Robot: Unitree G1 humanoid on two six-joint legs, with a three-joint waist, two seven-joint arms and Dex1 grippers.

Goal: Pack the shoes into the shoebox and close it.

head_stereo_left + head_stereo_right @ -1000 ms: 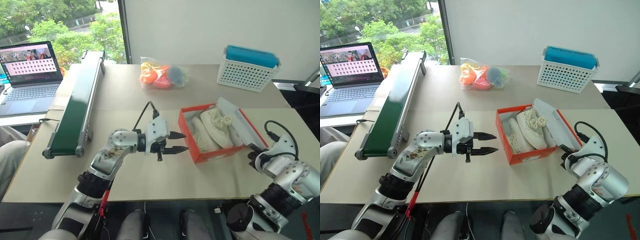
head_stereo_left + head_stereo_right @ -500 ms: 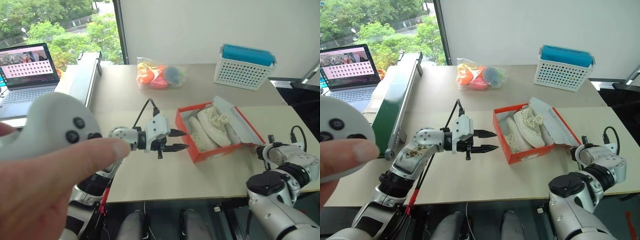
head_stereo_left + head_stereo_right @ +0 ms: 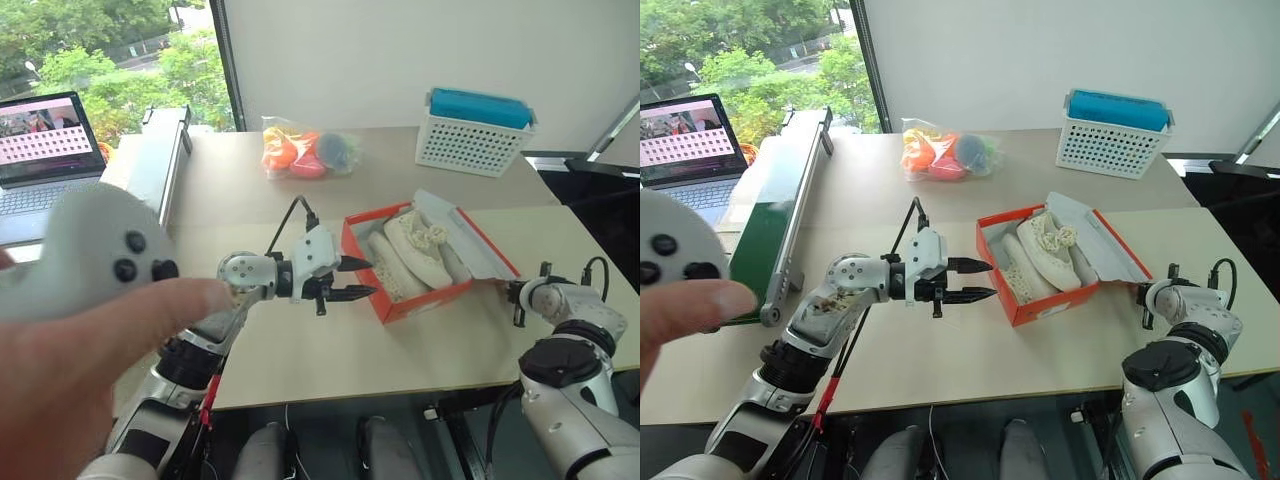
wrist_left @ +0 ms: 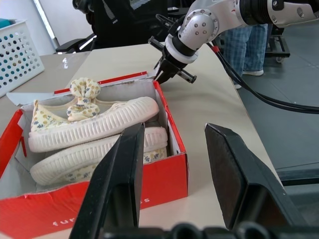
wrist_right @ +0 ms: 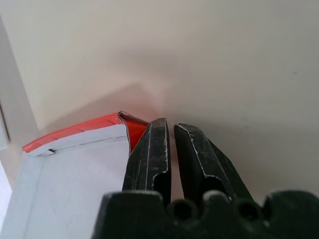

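Beige table (image 3: 300, 350) bears rectangular cardboard shoebox (image 3: 425, 298).

Bright daylight from the window (image 3: 110, 50), soft shadows, blurred near person's hand (image 3: 90, 340)

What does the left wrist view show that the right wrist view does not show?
Left wrist view alone: the two shoes lying in the open shoebox, a white basket, and the left claw open in front of the box.

Right wrist view alone: the shut fingers of the right claw close up at the lid's corner, with the lid's white inner face.

Both: the tan table, the lid's red edge, and the right claw, which the left wrist view shows from afar.
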